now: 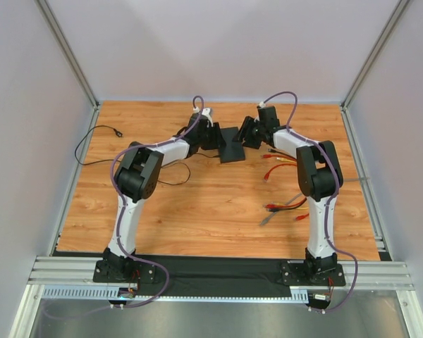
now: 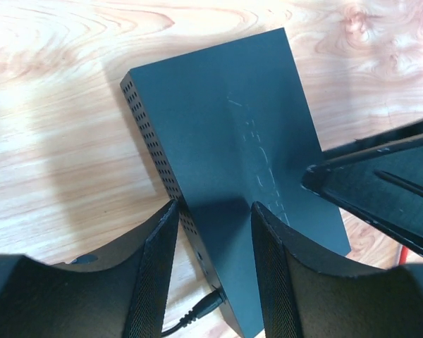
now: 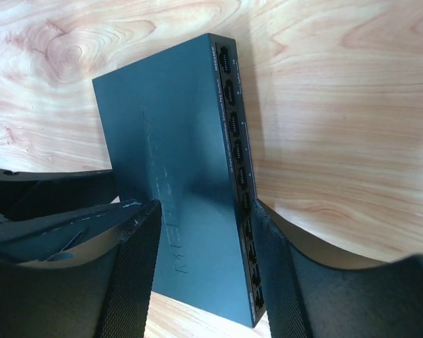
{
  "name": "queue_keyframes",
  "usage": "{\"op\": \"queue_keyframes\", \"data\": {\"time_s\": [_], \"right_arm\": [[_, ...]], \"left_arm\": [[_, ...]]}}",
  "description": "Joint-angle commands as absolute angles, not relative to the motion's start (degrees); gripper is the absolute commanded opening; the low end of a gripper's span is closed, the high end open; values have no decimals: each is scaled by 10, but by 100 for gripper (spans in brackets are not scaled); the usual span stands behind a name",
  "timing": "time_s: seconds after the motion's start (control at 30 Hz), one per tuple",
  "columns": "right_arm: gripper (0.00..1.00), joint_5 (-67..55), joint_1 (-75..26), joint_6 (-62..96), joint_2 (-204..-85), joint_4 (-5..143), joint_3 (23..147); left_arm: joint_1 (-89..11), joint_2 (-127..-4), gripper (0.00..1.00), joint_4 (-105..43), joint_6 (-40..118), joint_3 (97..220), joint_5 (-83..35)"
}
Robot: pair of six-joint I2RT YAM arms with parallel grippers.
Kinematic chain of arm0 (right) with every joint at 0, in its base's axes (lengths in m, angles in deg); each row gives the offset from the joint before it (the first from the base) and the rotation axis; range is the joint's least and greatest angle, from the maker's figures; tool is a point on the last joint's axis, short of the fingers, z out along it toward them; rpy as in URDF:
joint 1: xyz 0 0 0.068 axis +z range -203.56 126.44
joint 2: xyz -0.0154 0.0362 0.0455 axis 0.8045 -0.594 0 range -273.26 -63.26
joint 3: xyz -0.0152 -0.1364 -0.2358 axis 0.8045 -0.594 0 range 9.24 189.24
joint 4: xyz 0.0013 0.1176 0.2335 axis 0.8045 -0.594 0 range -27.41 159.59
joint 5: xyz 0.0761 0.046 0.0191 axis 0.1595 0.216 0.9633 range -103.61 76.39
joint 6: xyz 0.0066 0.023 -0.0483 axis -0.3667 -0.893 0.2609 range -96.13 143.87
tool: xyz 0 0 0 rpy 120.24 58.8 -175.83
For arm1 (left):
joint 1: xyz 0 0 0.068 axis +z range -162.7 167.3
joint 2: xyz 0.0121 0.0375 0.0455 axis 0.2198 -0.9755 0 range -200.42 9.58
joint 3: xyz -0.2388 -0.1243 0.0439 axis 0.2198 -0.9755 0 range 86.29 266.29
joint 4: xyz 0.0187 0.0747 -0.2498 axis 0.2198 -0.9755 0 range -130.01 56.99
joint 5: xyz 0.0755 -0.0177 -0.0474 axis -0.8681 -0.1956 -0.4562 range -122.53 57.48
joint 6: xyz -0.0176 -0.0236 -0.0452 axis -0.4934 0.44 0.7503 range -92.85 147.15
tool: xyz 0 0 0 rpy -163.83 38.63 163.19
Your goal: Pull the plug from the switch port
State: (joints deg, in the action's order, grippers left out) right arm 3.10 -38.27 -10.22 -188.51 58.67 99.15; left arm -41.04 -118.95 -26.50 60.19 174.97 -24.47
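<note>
The switch [image 1: 233,148] is a flat black box lying mid-table between both grippers. In the left wrist view my left gripper [image 2: 215,205] is open and straddles the perforated long side of the switch [image 2: 218,127]: one finger [image 2: 155,274] stands outside that side and the other is over the top face. A black plug [image 2: 210,304] with its cable sits in that side between the fingers. My right gripper [image 3: 207,204] is open too. One of its fingers [image 3: 278,267] is against the socket side of the switch [image 3: 169,141], whose sockets look empty, and the other is over the top.
Red, yellow and grey cables [image 1: 283,166] lie loose by the right arm, and more of them [image 1: 285,208] nearer its base. A thin black cable [image 1: 99,131] loops across the left of the table. Walls and frame posts close in the table's sides.
</note>
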Motion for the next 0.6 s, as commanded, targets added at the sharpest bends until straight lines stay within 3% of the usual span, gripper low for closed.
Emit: {"op": "queue_keyframes", "data": {"time_s": [0.0,0.27,0.57], "right_arm": [[55,56,-387,-110,-1898,581,1017],[54,62,-387,-146,-1890,603,983],[54,52,-387,-158,-1889,605,977]], "left_arm": [[-405,-1204,54,-282,602,1783,-202],[-398,-1225,54,-297,595,1826,-174],[-398,-1075,54,-125,605,1597,-222]]}}
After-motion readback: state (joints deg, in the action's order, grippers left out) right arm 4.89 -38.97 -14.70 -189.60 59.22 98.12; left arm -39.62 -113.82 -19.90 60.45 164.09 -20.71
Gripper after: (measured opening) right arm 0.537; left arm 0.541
